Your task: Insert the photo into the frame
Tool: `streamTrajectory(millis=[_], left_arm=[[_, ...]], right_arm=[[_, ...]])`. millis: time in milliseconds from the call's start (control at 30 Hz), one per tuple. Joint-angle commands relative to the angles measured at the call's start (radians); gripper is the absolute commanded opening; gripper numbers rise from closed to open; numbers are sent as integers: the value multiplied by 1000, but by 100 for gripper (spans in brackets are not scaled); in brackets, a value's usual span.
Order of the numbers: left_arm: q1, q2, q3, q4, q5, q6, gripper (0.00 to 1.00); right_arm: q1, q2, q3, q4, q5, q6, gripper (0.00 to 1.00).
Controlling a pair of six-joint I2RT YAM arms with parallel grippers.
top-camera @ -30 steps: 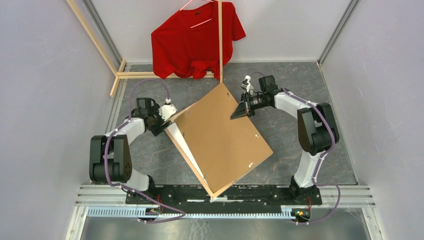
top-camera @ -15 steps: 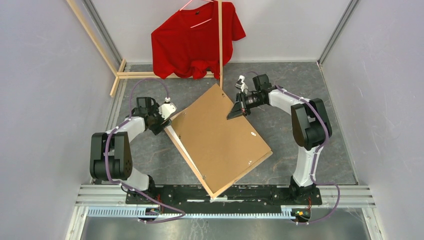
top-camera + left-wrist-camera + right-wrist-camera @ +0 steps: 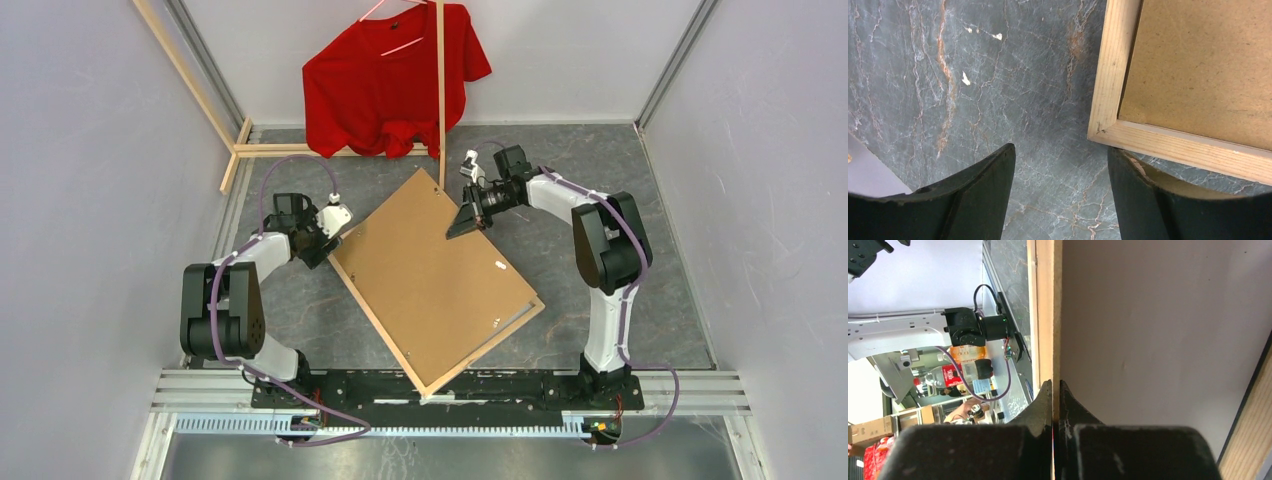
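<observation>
The frame (image 3: 379, 327) lay flat on the grey marbled bench (image 3: 300, 310), turned diagonally, its bare wooden side facing up and one corner near the arms' bases. A brown backing board (image 3: 430, 265) covered almost all of its opening, so only the thin wooden rails showed around it. No printed face of the photo was visible. In the right wrist view a pale, plain surface showed beside the board (image 3: 1044, 315), bounded by a frame rail (image 3: 1248, 440); whether that was the photo's white back could not be told.

The right end effector (image 3: 455, 228) was at the board's far right edge, its fingers pressed together on that thin edge (image 3: 1053, 387). The left end effector (image 3: 322, 247) was at the frame's left corner, over bare bench. Its fingers stood wide apart and held nothing (image 3: 1060, 150). In the left wrist view the frame's mitred corner (image 3: 1108, 75) lay just ahead of the right-hand finger, with the board (image 3: 1208, 60) seated inside the rails.

At the back of the bench a red T-shirt (image 3: 385, 80) hung from a pale wooden rack pole (image 3: 441, 172).
</observation>
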Motion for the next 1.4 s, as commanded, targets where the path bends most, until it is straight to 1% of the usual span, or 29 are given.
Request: streamTrajectory(millis=[0, 133, 200, 367, 433, 500, 567, 633, 667, 700, 800, 900, 1067, 1267, 1367], left_arm=[[-13, 21, 13, 24, 31, -63, 74], [-14, 22, 10, 27, 32, -64, 74], [-13, 24, 10, 27, 34, -64, 74], [-13, 24, 8, 30, 33, -62, 74], [-13, 22, 8, 27, 34, -62, 74], [-13, 18, 9, 26, 34, -61, 74], [-14, 15, 8, 24, 34, -62, 74], [-13, 13, 7, 20, 34, -60, 74], [-14, 12, 7, 18, 32, -61, 74], [-13, 10, 7, 17, 32, -60, 74], [-13, 5, 4, 14, 31, -59, 74], [-13, 5, 4, 10, 26, -56, 74], [-13, 3, 4, 3, 24, -52, 74], [-13, -5, 4, -6, 26, -54, 74], [-13, -10, 1, -10, 24, -52, 74]], right_arm=[[84, 46, 29, -146, 102, -113, 2], [92, 47, 51, -186, 175, -131, 17], [94, 41, 57, -220, 230, -154, 31], [98, 1, 38, -237, 361, -168, 51], [100, -17, 41, -246, 414, -168, 59], [102, -32, 47, -257, 459, -168, 61], [108, -42, 58, -275, 513, -171, 69], [121, -43, 81, -315, 596, -181, 82], [128, -43, 94, -333, 635, -188, 87], [132, -44, 102, -347, 665, -193, 97], [149, -63, 110, -361, 749, -195, 98], [163, -82, 125, -368, 798, -203, 98], [183, -87, 171, -386, 805, -215, 98], [226, -85, 226, -424, 903, -234, 98], [227, -106, 240, -425, 910, -242, 98]])
